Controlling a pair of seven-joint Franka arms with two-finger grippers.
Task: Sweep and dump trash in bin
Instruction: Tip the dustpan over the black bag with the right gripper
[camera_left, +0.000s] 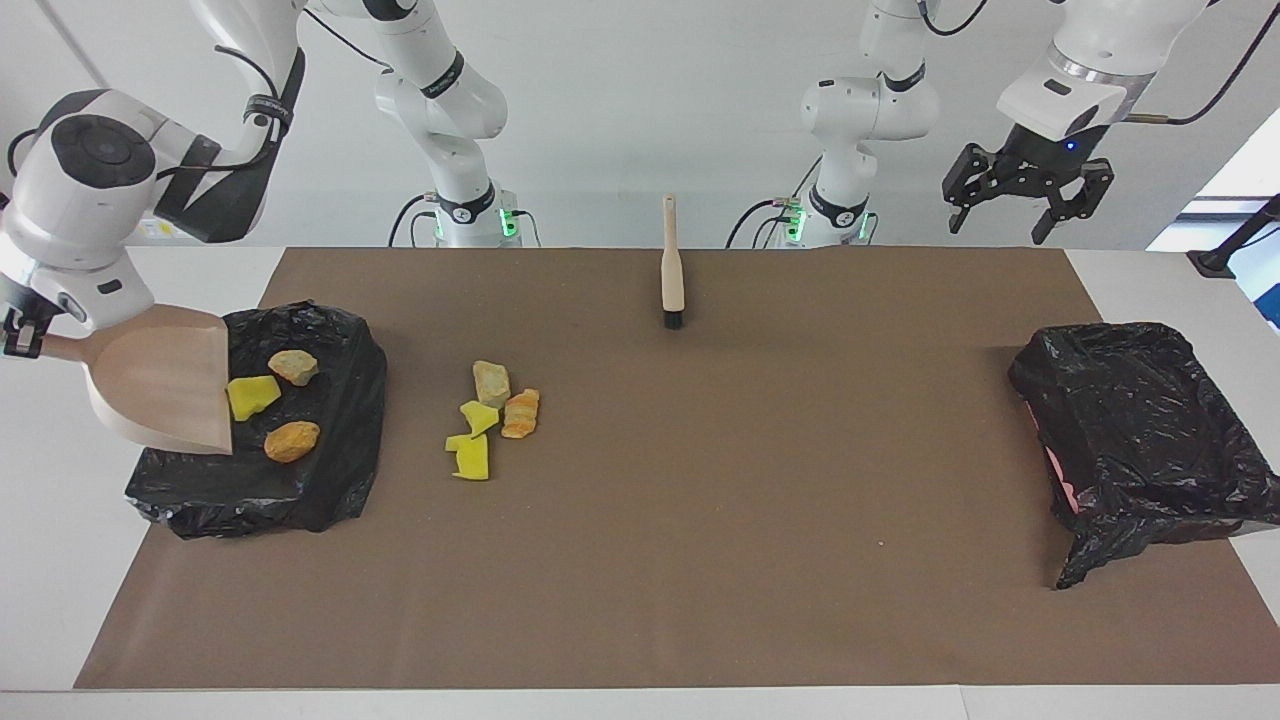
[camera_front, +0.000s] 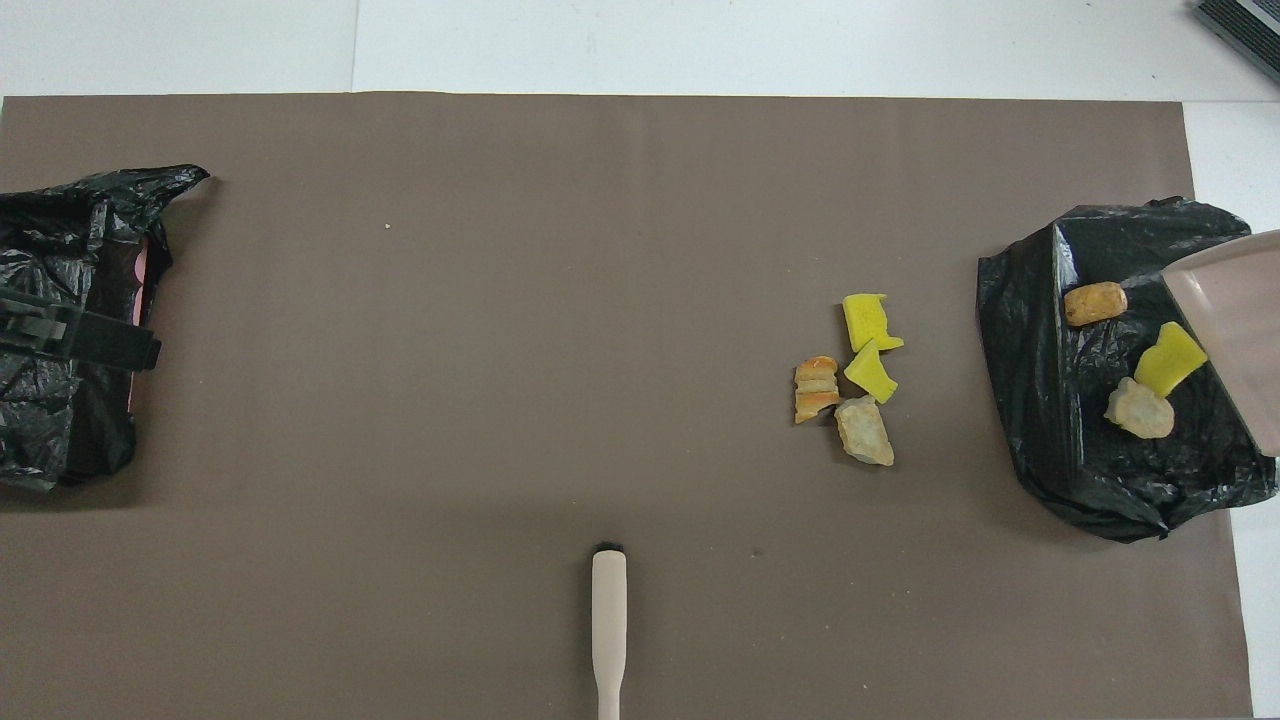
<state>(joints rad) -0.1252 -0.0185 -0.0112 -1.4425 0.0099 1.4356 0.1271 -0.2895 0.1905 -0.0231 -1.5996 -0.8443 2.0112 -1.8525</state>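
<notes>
While right end effector (camera_left: 20, 335) grips dustpan (camera_left: 160, 380) handle, pan tilted over bin (camera_left: 330, 480) at right arm's end: three scraps (camera_left: 292, 441) dumped inside. Four scraps (camera_left: 492, 415) on bench (camera_left: 700, 500) beside bin, unswept. Brush (camera_left: 673, 265) idle, nearer robots. Left end effector (camera_left: 1030, 205) open, waiting over second bin (camera_left: 1150, 440).

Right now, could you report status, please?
Right gripper holds dustpan over bin; left gripper open, waiting. Three scraps binned, four remain. Brush idle.
</notes>
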